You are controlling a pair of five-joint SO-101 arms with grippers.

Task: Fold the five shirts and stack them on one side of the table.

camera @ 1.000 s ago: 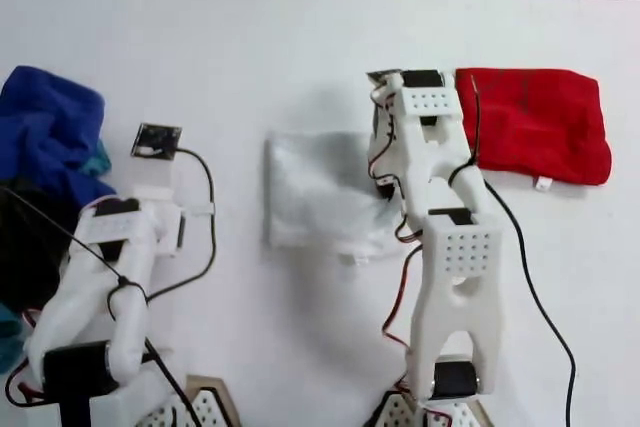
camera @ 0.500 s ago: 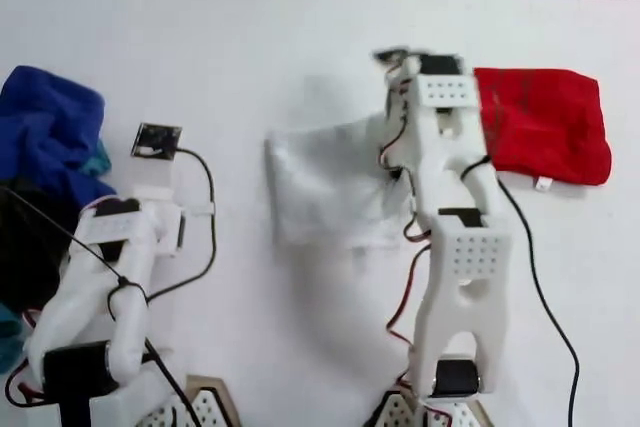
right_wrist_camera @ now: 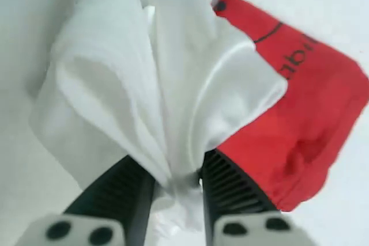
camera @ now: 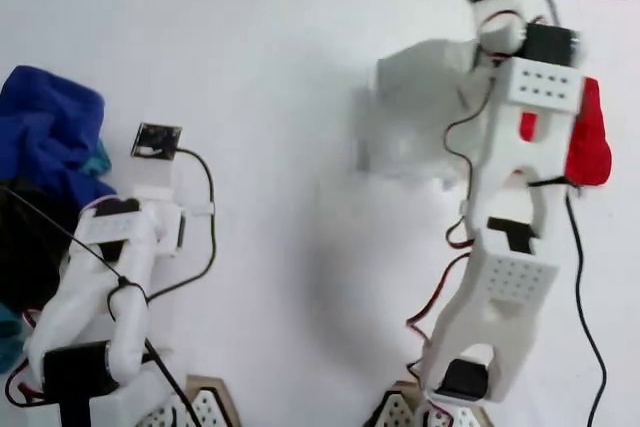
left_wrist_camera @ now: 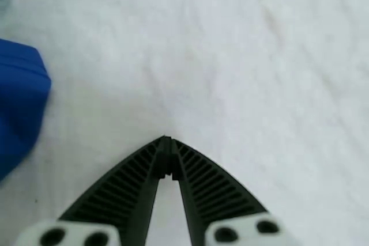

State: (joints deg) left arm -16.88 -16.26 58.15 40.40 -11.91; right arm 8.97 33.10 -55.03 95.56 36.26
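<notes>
My right gripper [right_wrist_camera: 176,180] is shut on a folded white shirt [right_wrist_camera: 144,90] and holds it off the table, next to the folded red shirt [right_wrist_camera: 300,125]. From above, the white shirt [camera: 420,112] hangs at the far right of the table, and the right arm [camera: 510,147] covers most of the red shirt [camera: 588,142]. My left gripper [left_wrist_camera: 167,162] is shut with nothing in it, low over bare table beside a blue shirt [left_wrist_camera: 17,108]. A pile of unfolded shirts, blue on top [camera: 50,132], lies at the table's left edge.
The left arm [camera: 110,267] rests at the near left, its cable looping over the table. Both arm bases stand at the near edge. The white table [camera: 270,47] stretches open between the pile and the right arm.
The right arm has lifted the white shirt from the table's middle and swung it right and farther back, towards the red shirt. The left arm has not moved.
</notes>
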